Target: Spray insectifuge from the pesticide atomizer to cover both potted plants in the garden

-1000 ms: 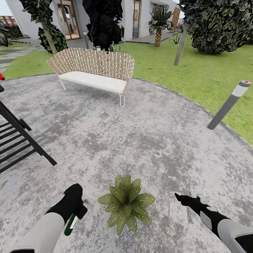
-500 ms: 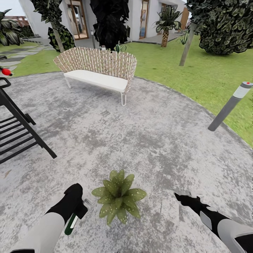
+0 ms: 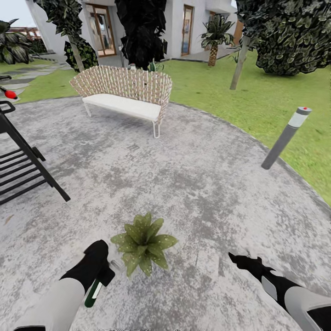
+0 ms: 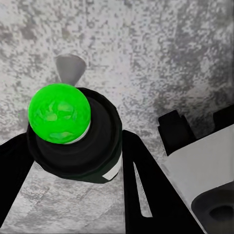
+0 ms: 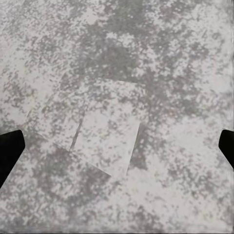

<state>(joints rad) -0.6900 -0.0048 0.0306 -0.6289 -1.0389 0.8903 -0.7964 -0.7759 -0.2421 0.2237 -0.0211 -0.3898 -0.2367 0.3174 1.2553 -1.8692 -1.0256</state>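
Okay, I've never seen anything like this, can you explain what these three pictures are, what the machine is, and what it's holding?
This is a simulated wheeled robot with two arms, standing on a round mottled-grey paved patio. The big picture comes from a camera on its head, looking down over both arms. The other two come from cameras near each wrist, looking along the jaws.

The left gripper is shut on a slim dark-green spray bottle with a white label. In the left wrist view the same bottle shows close up, with a bright green ball on its near end. The right gripper is open and holds nothing; its wrist camera looks at bare paving.

Between the arms sits a low rosette of pointed green leaves. Farther off stand a wicker bench with a white seat, a grey bollard lamp and a black slatted frame.
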